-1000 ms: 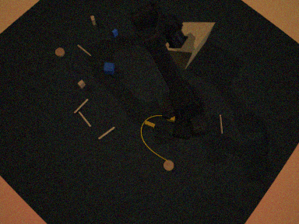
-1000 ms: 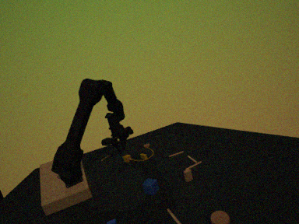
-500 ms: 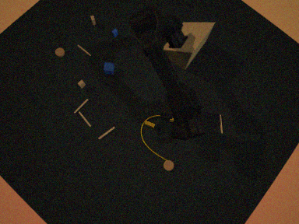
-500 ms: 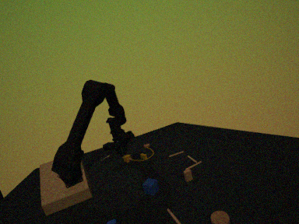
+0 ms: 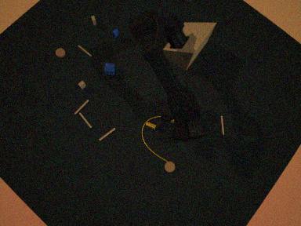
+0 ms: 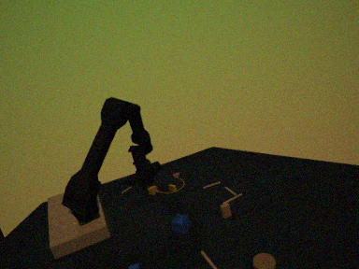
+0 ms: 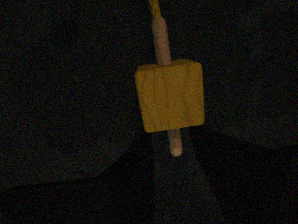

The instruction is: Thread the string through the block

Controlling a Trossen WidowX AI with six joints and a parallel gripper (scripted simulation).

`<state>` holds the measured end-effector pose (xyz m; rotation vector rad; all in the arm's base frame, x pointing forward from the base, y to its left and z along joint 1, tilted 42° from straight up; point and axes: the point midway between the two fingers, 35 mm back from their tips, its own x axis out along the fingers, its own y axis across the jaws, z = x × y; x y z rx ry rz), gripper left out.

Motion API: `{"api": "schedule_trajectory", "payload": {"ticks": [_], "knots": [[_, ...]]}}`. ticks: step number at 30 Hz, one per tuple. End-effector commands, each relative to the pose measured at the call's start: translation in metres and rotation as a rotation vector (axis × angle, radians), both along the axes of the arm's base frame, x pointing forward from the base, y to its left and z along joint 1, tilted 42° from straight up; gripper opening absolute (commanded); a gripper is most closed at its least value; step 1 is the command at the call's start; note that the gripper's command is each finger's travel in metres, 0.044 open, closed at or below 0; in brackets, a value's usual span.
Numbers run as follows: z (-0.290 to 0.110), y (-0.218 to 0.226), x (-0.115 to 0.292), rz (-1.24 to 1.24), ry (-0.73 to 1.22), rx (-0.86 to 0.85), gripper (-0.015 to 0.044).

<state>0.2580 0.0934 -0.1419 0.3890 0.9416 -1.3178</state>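
On the dark counter [image 5: 235, 176], the arm bows low over the yellow block [image 7: 170, 95], which sits just ahead of the fingers [image 5: 181, 131]. The fingers stand partly apart and appear to grip nothing. The stick [image 7: 174, 142] is threaded through the block, its long axis pointing straight back at them, its free tip nearest.

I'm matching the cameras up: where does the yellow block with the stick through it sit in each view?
Top: the yellow block is just below centre, right of the string's arc.
Exterior: the block is lower centre-left.
Wrist: the block is at centre.
Shared landmark: the yellow string, which shows near it in all three views.
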Motion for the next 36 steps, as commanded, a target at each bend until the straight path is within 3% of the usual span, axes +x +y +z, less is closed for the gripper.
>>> {"api": "schedule_trajectory", "payload": {"ticks": [1,4,9,36], "knots": [[-0.0013,-0.0026,-0.0015,0.005,0.004,-0.009,0.0123],[-0.0013,-0.0026,-0.0015,0.005,0.004,-0.009,0.0123],[-0.0008,-0.0010,-0.0010,0.000,0.003,-0.002,0.0000],[-0.0021,-0.0029,-0.0038,-0.005,-0.014,-0.081,0.0000]]}}
